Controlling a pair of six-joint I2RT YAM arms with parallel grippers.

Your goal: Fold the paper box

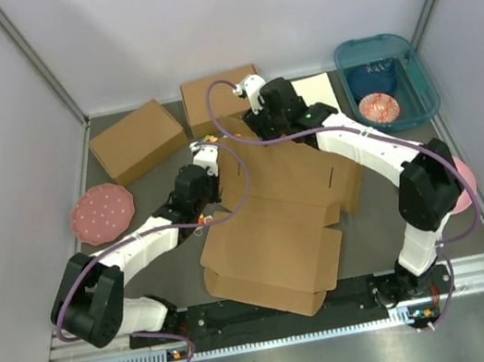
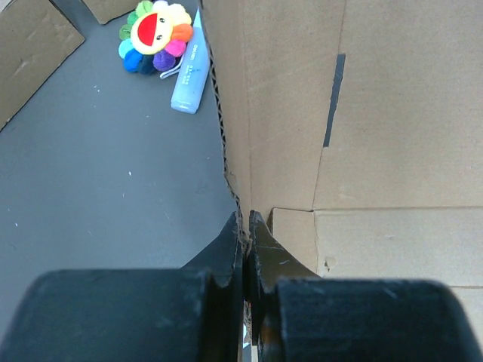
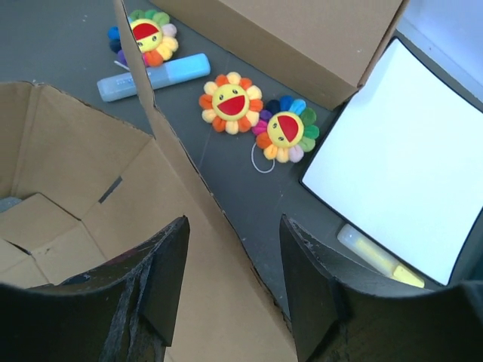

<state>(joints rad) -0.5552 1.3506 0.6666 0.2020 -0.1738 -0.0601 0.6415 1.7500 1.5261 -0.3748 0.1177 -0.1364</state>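
The paper box is a large brown die-cut cardboard sheet lying mid-table, with its far panels raised. In the left wrist view my left gripper is shut on the ragged edge of an upright panel that has a dark slot. In the right wrist view my right gripper is open. Its two fingers straddle the top edge of a slanting cardboard wall, one inside the box and one over the grey table. No finger is visibly pressing on the wall.
Two ready-made brown boxes stand at the back. A white sheet with a yellow marker lies beside the right gripper. Flower plush toys and a blue marker lie behind the wall. A teal bin and pink plates flank the sheet.
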